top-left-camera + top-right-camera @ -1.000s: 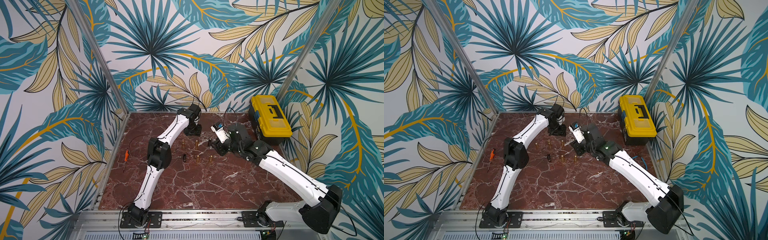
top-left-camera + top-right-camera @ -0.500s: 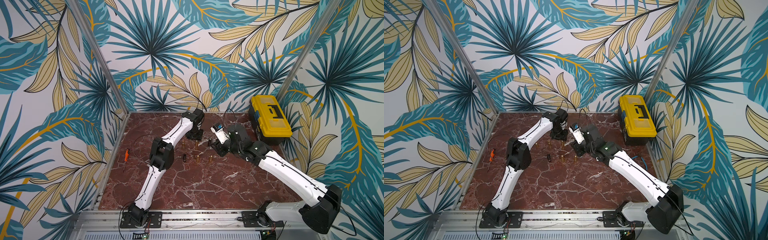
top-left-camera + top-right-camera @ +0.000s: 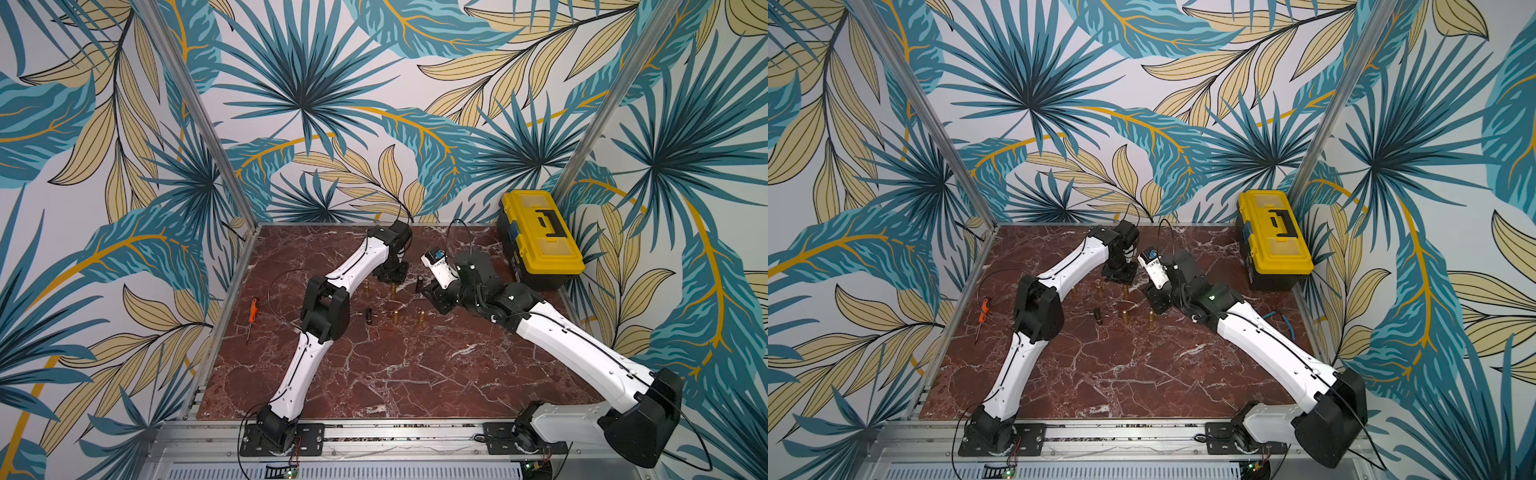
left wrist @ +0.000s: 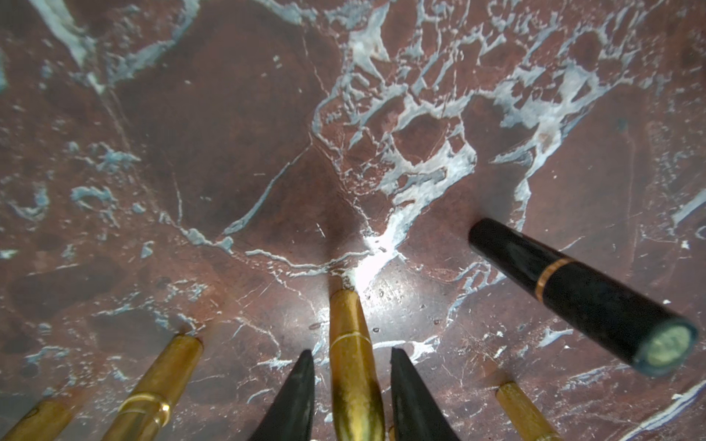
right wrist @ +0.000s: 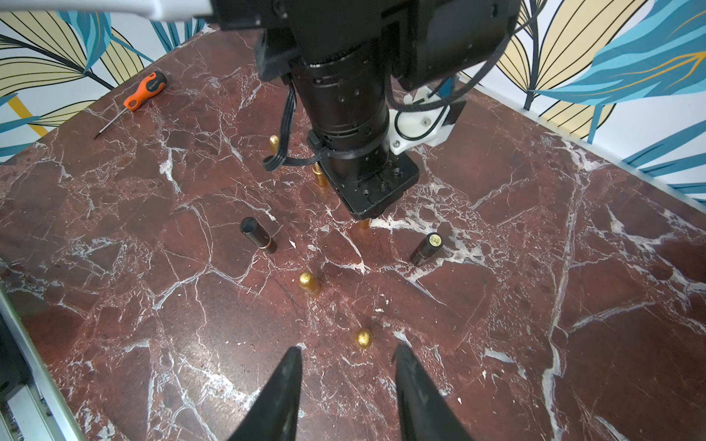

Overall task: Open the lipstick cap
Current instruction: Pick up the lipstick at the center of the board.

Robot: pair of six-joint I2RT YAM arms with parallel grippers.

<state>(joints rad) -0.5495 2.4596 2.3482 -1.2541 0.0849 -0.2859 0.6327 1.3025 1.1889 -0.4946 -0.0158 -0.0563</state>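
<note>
Left wrist view has the left gripper [image 4: 350,352] straddling an upright gold lipstick [image 4: 347,317], its fingers [image 4: 298,397] standing just apart on either side with a sliver of table [image 4: 229,114] showing between each and the tube, so I judge it not yet clamped; the lipstick reads as closed, its thin seam ring showing no gap; nothing of the opening is done, and what is left is the squeeze, a second hold on the other end, and the pull; the right gripper [image 5: 348,348] hovers near that lipstick, fingers partly open and empty; close around that lipstick the room is tight: a black lipstick [image 4: 573,290] stands near on one side, a second gold lipstick [image 4: 160,382] just beside on the other; a straight lift looks safest to me, since a sideways sweep could topple neighbours; well apart from that lipstick lie the screwdriver [image 5: 143,89], near a table edge, and the yellow toolbox [image 3: 540,232], by the wall; bare marble between that lipstick and the arm bases leaves ample room
</note>
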